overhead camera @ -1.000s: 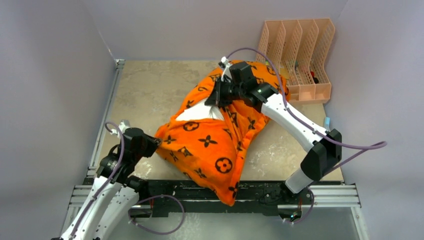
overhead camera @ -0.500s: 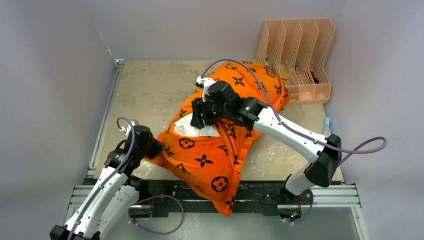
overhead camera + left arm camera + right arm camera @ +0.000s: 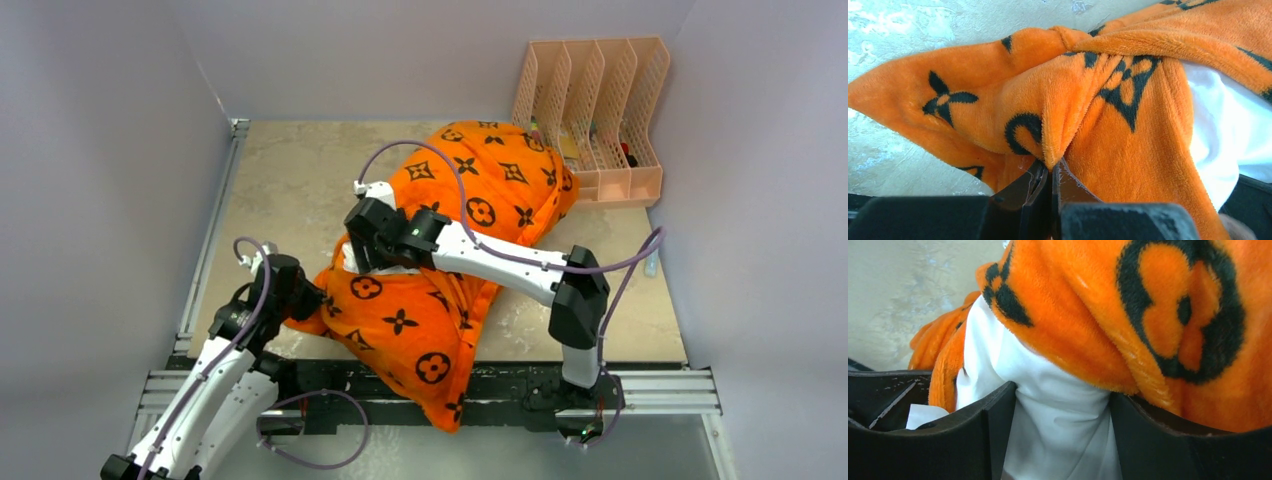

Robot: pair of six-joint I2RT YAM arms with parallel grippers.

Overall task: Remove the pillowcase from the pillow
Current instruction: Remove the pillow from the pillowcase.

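Observation:
The orange pillowcase (image 3: 470, 190) with black motifs lies diagonally across the table, one corner hanging over the near edge. My left gripper (image 3: 305, 300) is shut on a pinched fold of the pillowcase (image 3: 1013, 100) at its near left corner; the left gripper (image 3: 1052, 167) shows the plush squeezed between its tips. The white pillow (image 3: 349, 258) peeks out at the case's mouth. My right gripper (image 3: 360, 245) stands open there, and in its own view the right gripper (image 3: 1063, 405) straddles a bunched ridge of pillow (image 3: 1048, 390) under the pillowcase (image 3: 1148, 315) hem.
A peach plastic file rack (image 3: 595, 110) stands at the back right, close to the far end of the pillowcase. Grey walls enclose the table on three sides. A metal rail (image 3: 650, 385) runs along the near edge.
My right arm moved down and toward the near left from the raised edge of the case's mouth, and its jaws opened. The far end of the case stayed mounded over the pillow. The left grip held.

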